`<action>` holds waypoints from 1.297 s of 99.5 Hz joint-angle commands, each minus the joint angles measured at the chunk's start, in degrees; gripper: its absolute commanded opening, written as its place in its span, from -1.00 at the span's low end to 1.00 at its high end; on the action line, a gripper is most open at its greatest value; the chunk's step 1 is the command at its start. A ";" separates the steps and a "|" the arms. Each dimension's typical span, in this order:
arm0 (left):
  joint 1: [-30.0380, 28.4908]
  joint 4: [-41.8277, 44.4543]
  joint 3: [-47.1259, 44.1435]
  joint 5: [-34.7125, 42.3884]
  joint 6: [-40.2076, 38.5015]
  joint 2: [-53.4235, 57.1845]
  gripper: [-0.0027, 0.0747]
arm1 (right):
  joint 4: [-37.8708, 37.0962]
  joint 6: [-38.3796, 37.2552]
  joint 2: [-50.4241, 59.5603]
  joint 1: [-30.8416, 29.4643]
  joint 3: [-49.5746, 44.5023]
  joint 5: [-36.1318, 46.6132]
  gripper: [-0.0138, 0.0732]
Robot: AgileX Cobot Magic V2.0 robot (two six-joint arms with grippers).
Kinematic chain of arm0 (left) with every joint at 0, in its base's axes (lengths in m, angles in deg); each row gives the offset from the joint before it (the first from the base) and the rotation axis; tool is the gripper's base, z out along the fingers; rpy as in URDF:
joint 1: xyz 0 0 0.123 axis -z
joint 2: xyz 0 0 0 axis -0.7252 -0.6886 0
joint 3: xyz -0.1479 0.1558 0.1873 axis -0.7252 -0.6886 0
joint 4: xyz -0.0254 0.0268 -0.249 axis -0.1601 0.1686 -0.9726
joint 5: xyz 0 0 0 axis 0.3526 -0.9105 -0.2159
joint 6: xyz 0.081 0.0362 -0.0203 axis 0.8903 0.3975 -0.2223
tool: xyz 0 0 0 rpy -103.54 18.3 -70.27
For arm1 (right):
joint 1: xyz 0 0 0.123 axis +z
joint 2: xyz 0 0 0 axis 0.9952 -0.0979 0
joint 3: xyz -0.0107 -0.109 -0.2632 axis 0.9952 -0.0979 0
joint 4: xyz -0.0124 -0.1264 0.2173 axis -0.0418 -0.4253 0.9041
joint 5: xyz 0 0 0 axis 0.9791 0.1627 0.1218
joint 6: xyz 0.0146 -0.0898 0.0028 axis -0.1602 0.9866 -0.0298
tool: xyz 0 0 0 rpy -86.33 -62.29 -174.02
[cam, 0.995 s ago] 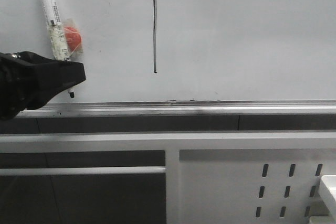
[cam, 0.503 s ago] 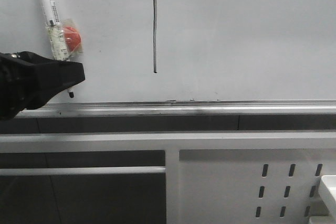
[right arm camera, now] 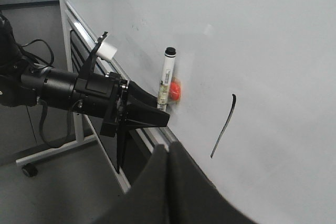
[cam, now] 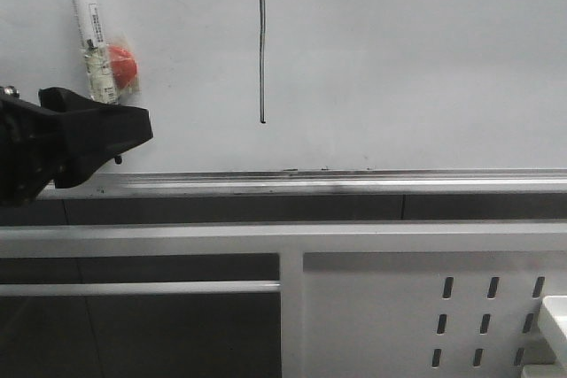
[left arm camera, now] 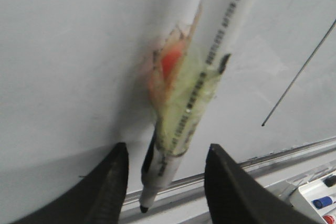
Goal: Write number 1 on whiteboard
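Black ink forms the number 1 point(cam: 261, 40), a thin near-vertical stroke high on the whiteboard point(cam: 416, 59). At about nine o'clock from it stands the marker point(cam: 91, 28) with a red ball point(cam: 121, 61) taped on, tip down near the metal rail point(cam: 354, 181). The left gripper point(left arm camera: 164, 190) sits with fingers spread, the marker between them untouched. The right gripper point(right arm camera: 169, 174) looks closed, holding nothing.

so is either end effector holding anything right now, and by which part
Neither. The left end effector is open, its fingers either side of the marker pen near its tip without touching. The pen stands against the whiteboard. The right end effector is shut on nothing.
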State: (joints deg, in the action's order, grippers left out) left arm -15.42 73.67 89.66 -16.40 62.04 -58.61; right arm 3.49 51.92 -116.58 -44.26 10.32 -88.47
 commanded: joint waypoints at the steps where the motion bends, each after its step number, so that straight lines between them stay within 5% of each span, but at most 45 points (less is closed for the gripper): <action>1: 0.13 1.46 0.34 12.49 -0.36 2.14 -0.09 | 0.60 0.00 0.49 -0.30 1.53 3.58 -0.84; 38: 0.13 4.27 -6.86 12.49 -0.36 10.90 -0.15 | -0.61 0.00 5.63 -0.30 0.27 4.98 -0.84; 60: 0.13 6.66 -12.86 12.49 2.01 15.23 -0.99 | 0.48 0.00 12.51 -0.30 -6.59 7.08 -0.84; 129: 0.13 11.51 -15.90 11.20 4.91 19.57 -0.98 | 1.01 0.00 27.28 -0.30 -31.70 16.92 -0.84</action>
State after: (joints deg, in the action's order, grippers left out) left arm -15.42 85.59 75.07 -16.74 65.05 -40.09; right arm 3.91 51.92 -89.01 -44.26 -22.47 -75.97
